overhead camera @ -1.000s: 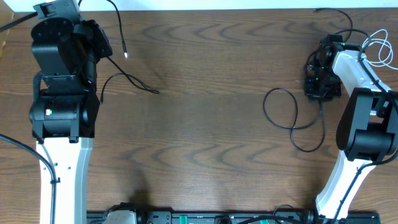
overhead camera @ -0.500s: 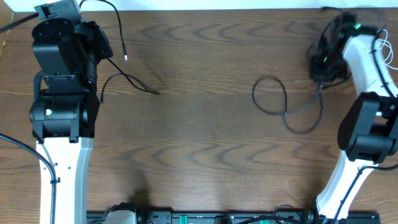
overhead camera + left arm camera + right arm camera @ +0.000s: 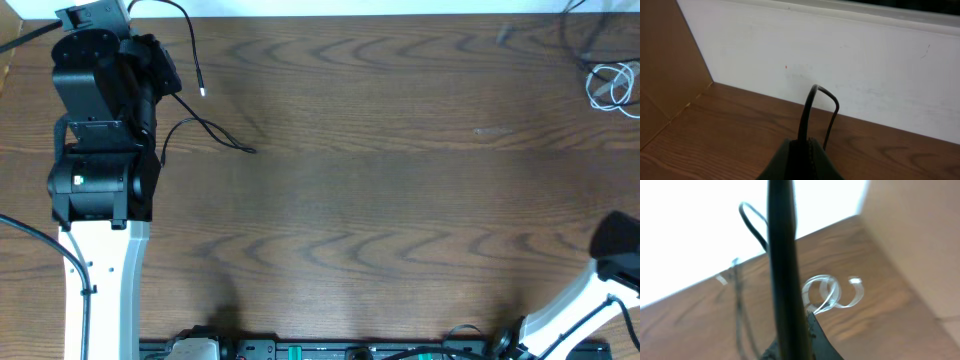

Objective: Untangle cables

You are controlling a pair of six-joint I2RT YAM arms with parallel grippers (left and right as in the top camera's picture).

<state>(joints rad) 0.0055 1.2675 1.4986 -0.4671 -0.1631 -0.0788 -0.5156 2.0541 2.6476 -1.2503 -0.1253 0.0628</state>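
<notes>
My left gripper (image 3: 801, 152) is shut on a thin black cable (image 3: 810, 107), which arches up out of the jaws near the back wall. Overhead, that cable (image 3: 190, 45) curves from the left arm down to a small silvery plug (image 3: 202, 91), and another strand (image 3: 215, 132) lies on the table. My right gripper (image 3: 796, 330) is shut on a black cable (image 3: 782, 250) running straight up through the blurred wrist view. Behind it, the white cable (image 3: 830, 294) lies coiled on the table. Overhead, that white cable (image 3: 611, 84) sits at the far right edge.
The left arm (image 3: 100, 120) stands over the table's left side. Only the lower part of the right arm (image 3: 618, 255) shows at the right edge. A brown cardboard wall (image 3: 665, 65) and a white wall (image 3: 840, 60) close the back left corner.
The right arm swung up and out of the overhead view, carrying the black loop off the right middle of the table. Its jaws closed fully. The left arm stayed still.
</notes>
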